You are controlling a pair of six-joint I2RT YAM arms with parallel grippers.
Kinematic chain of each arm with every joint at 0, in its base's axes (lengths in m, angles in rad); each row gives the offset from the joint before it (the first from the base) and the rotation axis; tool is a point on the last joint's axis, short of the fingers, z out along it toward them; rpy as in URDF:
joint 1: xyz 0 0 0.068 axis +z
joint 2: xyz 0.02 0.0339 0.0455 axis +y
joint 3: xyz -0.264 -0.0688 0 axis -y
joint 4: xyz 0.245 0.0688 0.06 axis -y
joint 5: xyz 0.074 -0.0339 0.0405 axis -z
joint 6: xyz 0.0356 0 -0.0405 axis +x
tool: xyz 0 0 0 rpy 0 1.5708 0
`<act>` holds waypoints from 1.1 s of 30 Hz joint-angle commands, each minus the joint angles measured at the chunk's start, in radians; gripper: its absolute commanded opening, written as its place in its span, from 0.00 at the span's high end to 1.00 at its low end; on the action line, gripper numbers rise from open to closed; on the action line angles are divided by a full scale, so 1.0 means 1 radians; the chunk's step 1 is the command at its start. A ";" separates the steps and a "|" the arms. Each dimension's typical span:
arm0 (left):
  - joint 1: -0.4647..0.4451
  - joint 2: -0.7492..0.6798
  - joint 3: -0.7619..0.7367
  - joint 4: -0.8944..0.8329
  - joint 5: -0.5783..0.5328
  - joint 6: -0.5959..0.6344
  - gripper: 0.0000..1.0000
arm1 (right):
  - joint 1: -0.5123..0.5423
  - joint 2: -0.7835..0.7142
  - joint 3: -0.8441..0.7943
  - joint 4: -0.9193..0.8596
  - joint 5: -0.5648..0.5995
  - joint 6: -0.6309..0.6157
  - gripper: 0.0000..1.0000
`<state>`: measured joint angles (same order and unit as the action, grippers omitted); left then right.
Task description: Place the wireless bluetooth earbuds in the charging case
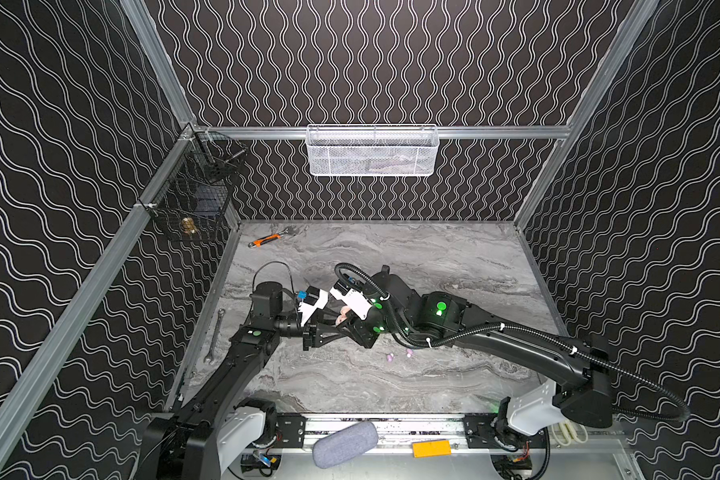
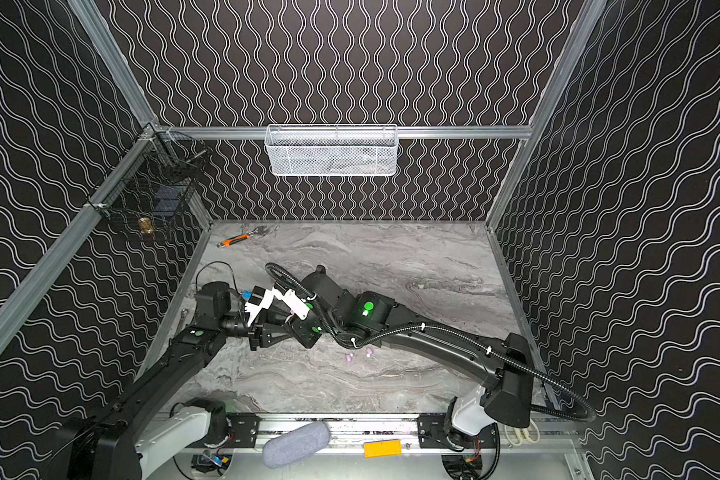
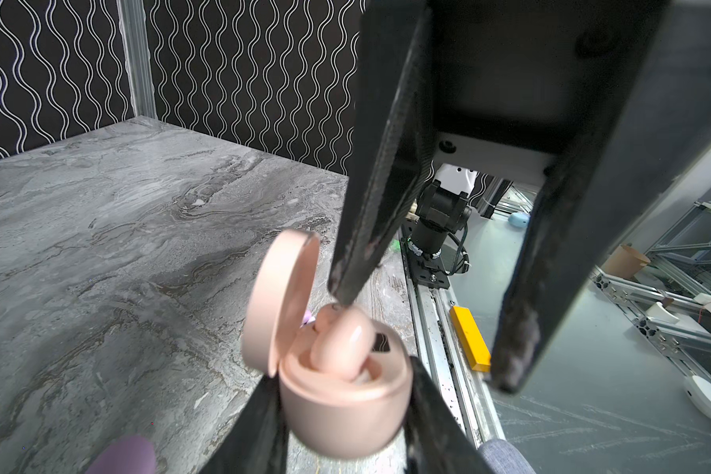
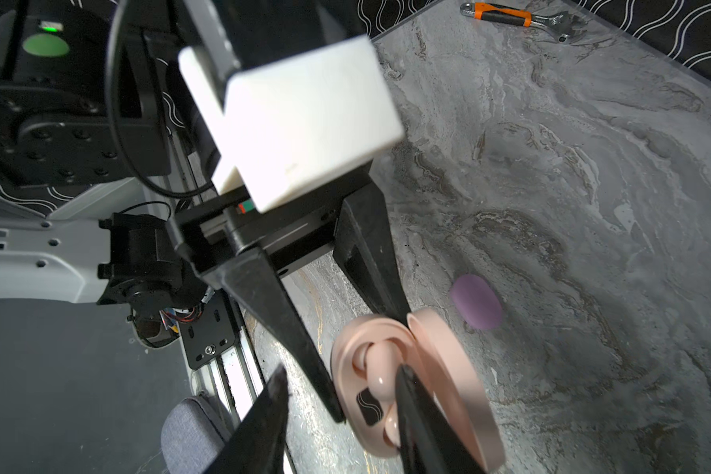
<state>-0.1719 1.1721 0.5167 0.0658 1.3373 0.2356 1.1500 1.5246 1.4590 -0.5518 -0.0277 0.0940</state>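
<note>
The charging case [image 3: 345, 410] is peach-pink, its lid [image 3: 280, 295] swung open, and it is held above the table. My left gripper [image 3: 343, 390] is shut on the case's body from both sides. A peach-pink earbud [image 3: 345, 340] sits tilted in the case, standing proud of its well. My right gripper [image 3: 423, 340] is open above the case; one of its fingertips [image 3: 347, 283] touches the top of that earbud, the other hangs off to the side. Two lilac earbuds [image 1: 390, 356] [image 1: 409, 353] lie loose on the table, in front of both grippers.
A purple case [image 4: 476, 301] lies on the table close by. An orange-handled wrench [image 1: 267, 240] lies at the back left, a spanner [image 1: 213, 336] along the left edge. A grey pouch [image 1: 344, 442] and a yellow block [image 1: 431, 449] rest on the front rail.
</note>
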 commanded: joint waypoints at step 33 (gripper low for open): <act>-0.001 -0.005 0.005 0.025 0.001 0.003 0.98 | -0.024 0.025 0.024 0.038 -0.068 0.069 0.52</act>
<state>-0.1722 1.1660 0.5167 0.0662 1.3373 0.2356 1.1255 1.5448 1.4742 -0.5407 -0.0837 0.1497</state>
